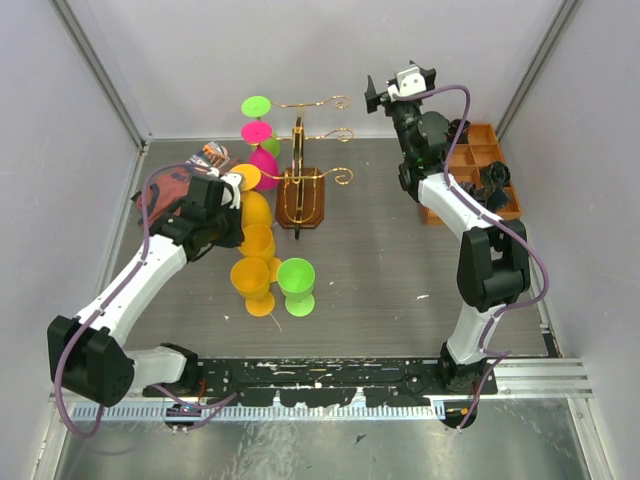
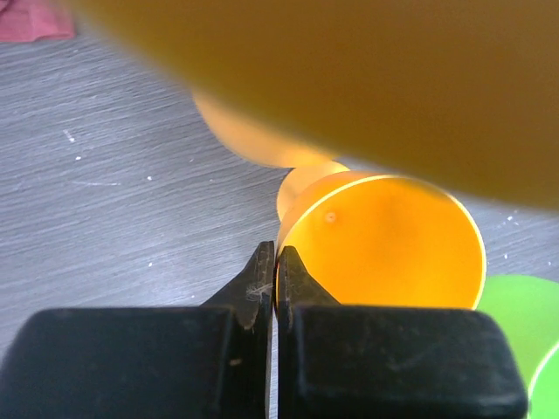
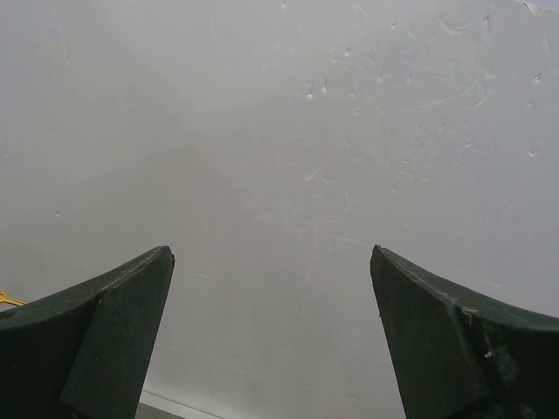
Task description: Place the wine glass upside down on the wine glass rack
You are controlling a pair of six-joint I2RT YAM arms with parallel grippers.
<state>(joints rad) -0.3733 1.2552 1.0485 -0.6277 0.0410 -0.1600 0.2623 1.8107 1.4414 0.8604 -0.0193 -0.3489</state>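
Note:
The wine glass rack [image 1: 299,196], gold wire on a dark brown base, stands at the back centre. A green glass [image 1: 257,105] and a pink glass [image 1: 262,160] hang upside down on its left arms. My left gripper [image 1: 236,214] is just left of the rack. In the left wrist view it [image 2: 275,255] is shut on the thin rim of an orange wine glass [image 2: 384,249], whose mouth faces the camera. That glass also shows in the top view [image 1: 257,212]. My right gripper [image 1: 398,88] is raised at the back right. It is open and empty [image 3: 271,262] and faces the white wall.
Another orange glass [image 1: 250,277] and a green glass [image 1: 296,280] stand on the table in front of the rack. An orange compartment tray [image 1: 478,158] with dark parts sits at the right. A red cloth [image 1: 215,153] lies at the back left. Walls close in on both sides.

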